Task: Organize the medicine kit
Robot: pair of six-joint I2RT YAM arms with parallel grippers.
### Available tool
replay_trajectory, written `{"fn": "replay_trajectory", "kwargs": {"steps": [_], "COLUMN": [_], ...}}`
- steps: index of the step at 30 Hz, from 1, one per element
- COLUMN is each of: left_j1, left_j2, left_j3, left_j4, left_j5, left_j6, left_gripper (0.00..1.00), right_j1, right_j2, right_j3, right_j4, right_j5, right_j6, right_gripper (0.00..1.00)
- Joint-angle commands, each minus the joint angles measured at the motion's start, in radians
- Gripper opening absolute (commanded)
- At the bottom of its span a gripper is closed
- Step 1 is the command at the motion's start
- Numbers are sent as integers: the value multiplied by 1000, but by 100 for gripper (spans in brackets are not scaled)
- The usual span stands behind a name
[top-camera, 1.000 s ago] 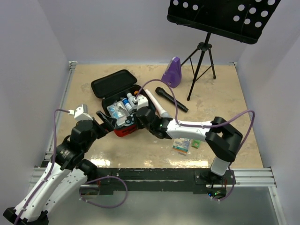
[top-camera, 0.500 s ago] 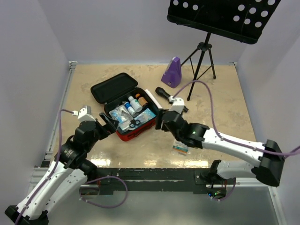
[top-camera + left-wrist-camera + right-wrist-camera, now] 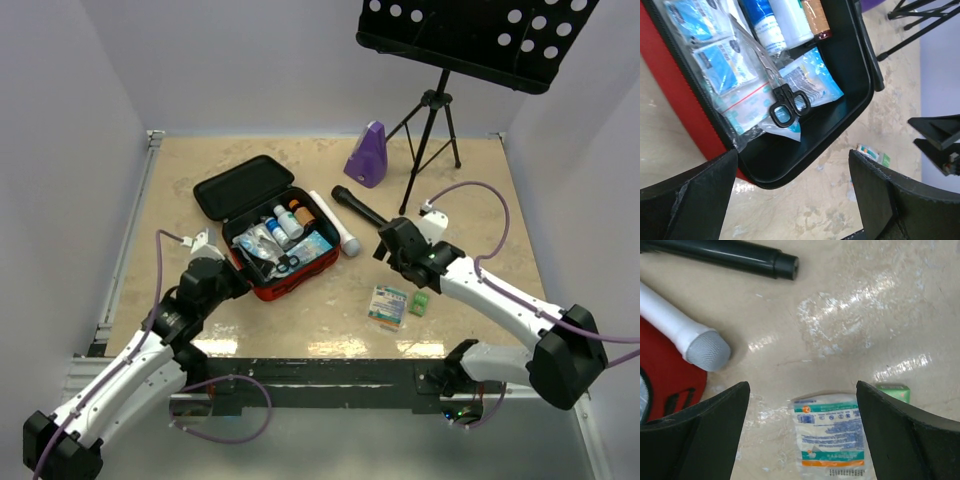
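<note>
**Inspector:** Pincers first, nearest first.

**Assessor:** The left gripper (image 3: 790,200) has its jaws wide apart with nothing between them, just off the near corner of the medicine kit (image 3: 288,282). The right gripper (image 3: 802,432) is also spread and empty, hanging over the table to the right of the kit.

**Inspector:** Position of the kit?

**Assessor:** It lies open on the table, left of centre, with the lid laid back on the far side. Bottles, pouches and scissors (image 3: 787,102) lie in the tray.

**Inspector:** Hazards, from the near edge outward.

**Assessor:** The printed packet (image 3: 832,440) lies flat and thin on the table below the right jaws. I judge the fingers may skate over it or scrape the surface. The green box (image 3: 893,391) beside it could be knocked aside.

At the kit, a left finger close to the red wall could shove the case or catch its rim. The scissors rest loose on slick pouches and may slide if jolted.

The white microphone (image 3: 677,332) lies just beside the kit's right edge, though I cannot confirm contact. A carry from the right could sweep it, or the black microphone (image 3: 725,255) beyond it.

The purple metronome (image 3: 367,155) and the music stand (image 3: 430,130) are well apart, so I rate the risk there as low.
</note>
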Motion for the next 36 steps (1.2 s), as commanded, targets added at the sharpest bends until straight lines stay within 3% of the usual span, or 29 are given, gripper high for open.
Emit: {"fn": "replay_trajectory", "kwargs": {"steps": [1, 7, 12, 15, 20, 25, 32, 36], "left_j1": [0, -28, -221, -233, -235, -252, -256, -275], "left_j2": [24, 188, 344, 329, 311, 320, 144, 225], "left_j3": [-46, -71, 55, -15, -49, 52, 153, 265], "left_j4": [198, 467, 391, 501, 528, 413, 215, 198], "left_j5": [78, 278, 186, 198, 163, 166, 22, 80], "left_j6": [-49, 11, 71, 8, -15, 85, 168, 221], "left_gripper": [96, 91, 91, 89, 88, 88, 88, 88], "right_j1": [-41, -46, -46, -46, -45, -43, -46, -46], "right_j2": [11, -99, -196, -183, -112, -199, -241, -270], "right_j3": [0, -87, -115, -101, -66, -11, 188, 268], "right_j4": [-112, -110, -146, -185, -182, -99, -70, 7], "right_j5": [-67, -153, -145, -137, -93, -81, -84, -111], "right_j6": [119, 214, 237, 256, 310, 281, 74, -51], "right_gripper": [91, 90, 92, 90, 90, 90, 91, 92]}}
